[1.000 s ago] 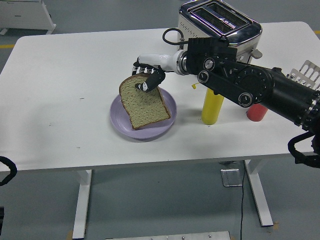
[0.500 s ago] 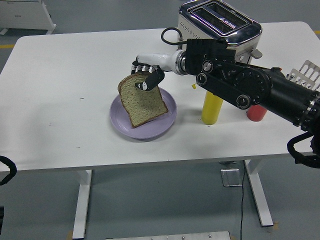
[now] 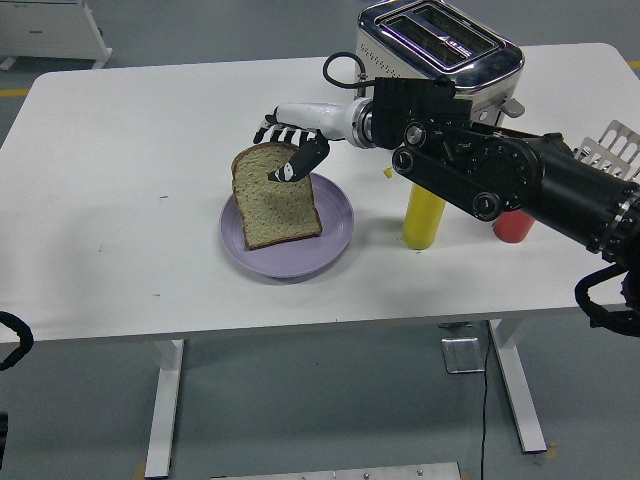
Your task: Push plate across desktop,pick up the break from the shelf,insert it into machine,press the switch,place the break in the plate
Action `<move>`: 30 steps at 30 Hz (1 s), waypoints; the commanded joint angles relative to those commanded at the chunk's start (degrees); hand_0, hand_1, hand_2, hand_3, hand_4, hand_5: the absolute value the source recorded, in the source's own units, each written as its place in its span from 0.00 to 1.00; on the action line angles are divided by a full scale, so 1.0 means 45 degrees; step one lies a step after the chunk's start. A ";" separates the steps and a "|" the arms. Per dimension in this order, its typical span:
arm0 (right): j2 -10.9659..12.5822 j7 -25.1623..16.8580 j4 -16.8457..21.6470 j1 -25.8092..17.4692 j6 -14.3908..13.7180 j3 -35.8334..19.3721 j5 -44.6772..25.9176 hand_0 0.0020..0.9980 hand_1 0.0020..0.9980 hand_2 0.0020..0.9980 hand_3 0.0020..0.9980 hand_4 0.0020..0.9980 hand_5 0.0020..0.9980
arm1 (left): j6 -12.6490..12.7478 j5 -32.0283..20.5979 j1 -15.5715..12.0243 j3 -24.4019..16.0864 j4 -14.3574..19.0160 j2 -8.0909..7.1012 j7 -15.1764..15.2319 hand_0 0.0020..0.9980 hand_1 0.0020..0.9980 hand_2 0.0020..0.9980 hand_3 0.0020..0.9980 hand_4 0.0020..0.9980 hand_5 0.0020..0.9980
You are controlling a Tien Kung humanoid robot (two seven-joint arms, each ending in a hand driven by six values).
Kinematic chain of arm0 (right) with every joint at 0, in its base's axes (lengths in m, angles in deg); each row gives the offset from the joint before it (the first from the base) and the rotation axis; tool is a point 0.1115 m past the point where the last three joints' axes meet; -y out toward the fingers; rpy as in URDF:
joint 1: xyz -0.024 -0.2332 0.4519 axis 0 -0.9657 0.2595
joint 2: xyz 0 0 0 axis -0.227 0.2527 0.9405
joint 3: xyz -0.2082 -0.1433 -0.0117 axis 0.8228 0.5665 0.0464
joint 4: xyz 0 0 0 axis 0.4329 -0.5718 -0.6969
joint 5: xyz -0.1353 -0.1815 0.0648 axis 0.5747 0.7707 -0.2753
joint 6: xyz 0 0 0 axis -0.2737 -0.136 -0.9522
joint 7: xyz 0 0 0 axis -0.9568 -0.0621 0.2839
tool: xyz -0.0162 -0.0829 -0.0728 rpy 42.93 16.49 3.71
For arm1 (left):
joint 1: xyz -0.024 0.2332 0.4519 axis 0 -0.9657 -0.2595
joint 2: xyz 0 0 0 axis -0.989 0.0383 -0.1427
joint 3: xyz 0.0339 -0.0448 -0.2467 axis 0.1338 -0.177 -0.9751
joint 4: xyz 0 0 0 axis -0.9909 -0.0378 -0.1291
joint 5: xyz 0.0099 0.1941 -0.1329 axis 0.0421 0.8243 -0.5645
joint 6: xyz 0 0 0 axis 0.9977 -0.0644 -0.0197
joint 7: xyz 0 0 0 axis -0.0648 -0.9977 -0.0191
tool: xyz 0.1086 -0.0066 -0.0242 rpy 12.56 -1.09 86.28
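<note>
A slice of brown bread (image 3: 275,200) is pinched at its top edge by my right hand (image 3: 285,150), thumb on the near face and the other fingers behind it. The slice hangs tilted over a lilac plate (image 3: 337,232) near the table's middle, its lower edge down at the plate; I cannot tell if it touches. My right arm (image 3: 500,175) reaches in from the right, passing in front of the chrome toaster (image 3: 440,45) at the back, whose two slots are empty. My left hand does not show.
A yellow bottle (image 3: 424,215) and a red bottle (image 3: 513,226) stand right of the plate, partly under my arm. A white wire rack (image 3: 615,145) sits at the right edge. My right arm's black cable (image 3: 340,72) loops beside the toaster.
My right hand moved slightly left and up with the bread. The slice swung from leaning right across the plate to standing more upright over the plate's left half.
</note>
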 joint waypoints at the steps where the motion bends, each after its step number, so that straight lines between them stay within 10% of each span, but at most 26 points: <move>1: 0.0004 -0.0008 -0.0005 -0.0003 -0.0036 -0.0011 0.0031 0.80 0.83 0.84 0.91 0.75 0.34 | 0.0000 0.0000 0.0001 0.0001 0.0000 0.0000 0.0000 0.83 0.88 0.90 0.82 0.65 1.00; 20: 0.0205 -0.0540 0.0049 -0.0188 -0.1275 -0.0906 0.0579 0.89 0.88 0.92 0.95 0.78 0.35 | -0.0002 0.0001 -0.0054 0.0056 -0.0006 0.0014 0.0000 0.83 0.88 0.90 0.82 0.65 1.00; 30: 0.0908 -0.0736 0.1584 -0.0315 -0.2249 -0.3139 0.0760 0.88 0.87 0.89 0.94 0.76 0.35 | 0.0001 0.0009 -0.0123 0.0085 -0.0007 -0.0016 0.0001 0.83 0.88 0.90 0.82 0.64 1.00</move>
